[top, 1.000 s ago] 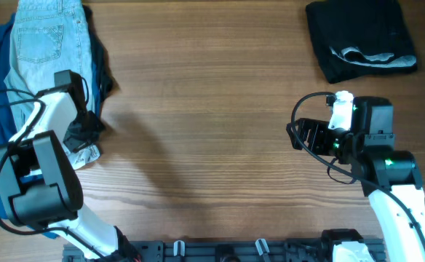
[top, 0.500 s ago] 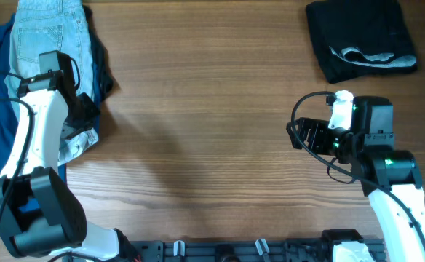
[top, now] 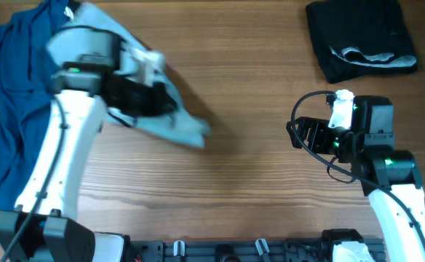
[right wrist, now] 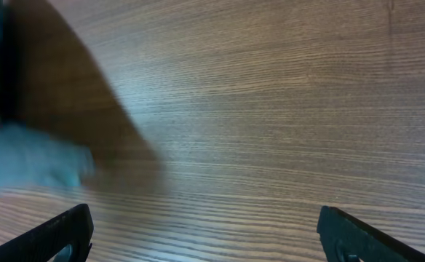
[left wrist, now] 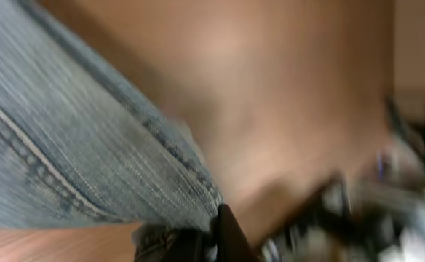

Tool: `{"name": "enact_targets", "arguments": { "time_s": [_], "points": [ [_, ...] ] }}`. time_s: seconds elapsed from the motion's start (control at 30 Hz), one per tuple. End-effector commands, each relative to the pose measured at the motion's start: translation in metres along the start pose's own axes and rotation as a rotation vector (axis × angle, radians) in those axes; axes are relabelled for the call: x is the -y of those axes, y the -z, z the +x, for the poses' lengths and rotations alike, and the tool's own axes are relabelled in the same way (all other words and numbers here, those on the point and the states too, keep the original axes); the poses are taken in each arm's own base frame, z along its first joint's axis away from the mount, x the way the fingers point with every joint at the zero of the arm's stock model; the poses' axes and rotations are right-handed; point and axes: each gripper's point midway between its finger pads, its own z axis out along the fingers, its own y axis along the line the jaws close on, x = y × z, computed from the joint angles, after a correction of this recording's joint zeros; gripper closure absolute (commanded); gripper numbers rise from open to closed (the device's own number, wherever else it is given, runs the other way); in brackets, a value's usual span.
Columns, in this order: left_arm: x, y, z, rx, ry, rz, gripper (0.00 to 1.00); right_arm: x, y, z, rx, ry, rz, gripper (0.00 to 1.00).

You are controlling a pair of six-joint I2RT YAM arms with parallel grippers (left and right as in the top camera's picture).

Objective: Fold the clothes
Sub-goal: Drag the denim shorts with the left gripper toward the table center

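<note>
My left gripper (top: 170,106) is shut on light blue jeans (top: 176,125) and holds them lifted above the table's left centre; the denim trails down and right. In the left wrist view the jeans (left wrist: 74,145) fill the left side, blurred, pinched between my dark fingers (left wrist: 227,236). A dark blue garment (top: 12,116) lies spread at the far left. A black folded garment (top: 362,36) lies at the back right. My right gripper (top: 303,135) is open and empty over bare wood at the right; its fingertips (right wrist: 63,233) stand wide apart.
The wooden table (top: 249,80) runs under both arms. The right wrist view shows the blurred jeans (right wrist: 30,164) at its left edge. A black rail with hooks (top: 220,249) runs along the front edge.
My left arm has swung from the clothes pile at the far left toward the centre, pulling the light blue jeans off the dark blue garment. The right arm has not moved.
</note>
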Motion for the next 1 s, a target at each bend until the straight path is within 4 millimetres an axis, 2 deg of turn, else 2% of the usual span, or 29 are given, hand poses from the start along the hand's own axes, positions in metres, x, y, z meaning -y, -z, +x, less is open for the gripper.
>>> {"name": "enact_targets", "arguments": {
  "time_s": [0.0,0.07,0.1,0.13,0.17,0.23,0.3,0.37,0.43,0.47,0.53,0.63,0.73,0.8,0.9,0.97],
  "points": [
    [0.053,-0.019,0.038,-0.143,-0.269,0.096,0.96,-0.007,0.003,-0.007,0.013,0.000,-0.022,0.00],
    [0.047,-0.024,0.044,-0.173,-0.294,0.018,0.95,-0.004,0.003,-0.007,0.015,0.000,-0.009,0.00],
    [0.036,-0.024,0.042,-0.171,-0.259,-0.053,0.90,-0.001,0.003,-0.008,0.019,0.000,0.009,0.00],
    [0.026,-0.022,0.039,-0.162,-0.221,-0.107,0.71,0.001,0.003,-0.008,0.021,0.000,0.021,0.00],
    [0.011,-0.019,0.033,-0.142,-0.169,-0.172,0.48,0.003,0.004,-0.007,0.020,0.000,0.031,0.00],
    [-0.023,-0.005,0.011,-0.040,-0.033,-0.304,0.00,0.005,0.004,-0.007,0.018,0.007,0.046,0.00],
    [-0.049,0.013,-0.025,0.132,0.102,-0.340,0.00,0.007,0.004,-0.007,0.019,0.007,0.055,0.00],
    [-0.063,0.025,-0.056,0.272,0.184,-0.332,0.00,0.007,0.004,-0.007,0.019,0.007,0.054,0.00],
    [-0.077,0.028,-0.089,0.390,0.231,-0.315,0.00,0.007,0.004,-0.007,0.018,0.007,0.053,0.00],
    [-0.083,0.024,-0.099,0.412,0.245,-0.310,0.00,0.007,0.004,-0.006,0.017,0.007,0.053,0.00],
    [-0.103,-0.005,-0.114,0.403,0.285,-0.303,0.00,0.006,0.004,-0.005,0.013,0.007,0.050,0.00],
    [-0.133,-0.044,-0.122,0.375,0.395,-0.296,0.01,0.006,0.004,-0.005,0.009,0.006,0.051,0.00],
    [-0.159,-0.076,-0.134,0.380,0.395,-0.306,0.07,0.007,0.004,-0.003,0.004,0.004,0.053,0.00],
    [-0.174,-0.089,-0.136,0.384,0.397,-0.341,0.10,0.007,0.004,-0.002,0.001,0.003,0.054,0.00],
    [-0.182,-0.109,-0.139,0.382,0.379,-0.353,0.07,0.007,0.004,-0.002,-0.002,0.002,0.054,0.00],
    [-0.181,-0.123,-0.140,0.379,0.362,-0.357,0.09,0.007,0.004,-0.002,-0.001,0.002,0.054,0.00]
  ]
}}
